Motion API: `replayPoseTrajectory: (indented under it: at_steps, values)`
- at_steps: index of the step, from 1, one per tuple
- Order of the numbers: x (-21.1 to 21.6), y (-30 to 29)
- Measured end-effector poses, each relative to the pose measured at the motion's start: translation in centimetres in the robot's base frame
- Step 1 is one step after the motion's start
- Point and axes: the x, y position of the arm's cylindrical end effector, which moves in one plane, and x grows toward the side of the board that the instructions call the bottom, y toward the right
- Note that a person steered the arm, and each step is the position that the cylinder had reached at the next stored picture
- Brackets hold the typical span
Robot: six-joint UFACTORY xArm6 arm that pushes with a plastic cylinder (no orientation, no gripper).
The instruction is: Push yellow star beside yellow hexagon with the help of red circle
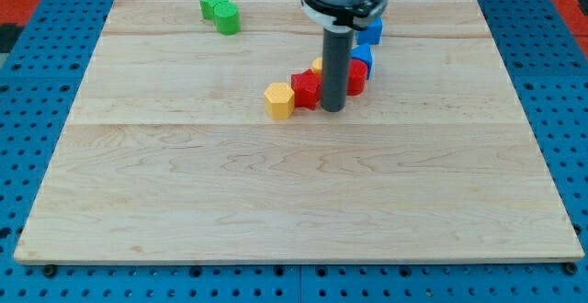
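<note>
The yellow hexagon [279, 99] lies just left of the board's centre, touching a red block [306, 90] on its right. My tip [333, 109] stands right beside that red block, on its right. A second red block [356, 78] shows behind the rod on its right; this red block is the circle. A bit of a yellow block [318, 65], probably the yellow star, peeks out above the first red block, mostly hidden by the rod.
Two blue blocks [364, 57] [370, 33] sit above and right of the rod. Two green blocks [214, 3] [227, 18] lie together near the board's top left. The wooden board [294, 193] rests on a blue pegboard surface.
</note>
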Motion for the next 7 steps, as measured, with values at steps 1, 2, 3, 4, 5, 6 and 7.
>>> replayPoseTrajectory:
  at_steps: [1, 2, 3, 4, 5, 6, 7]
  values:
    - [0.1, 4.5]
    - [-1.2, 8.5]
    - [-2.0, 9.8]
    - [-2.4, 7.4]
    - [-3.1, 3.8]
    - [-4.1, 0.5]
    - [-4.8, -1.6]
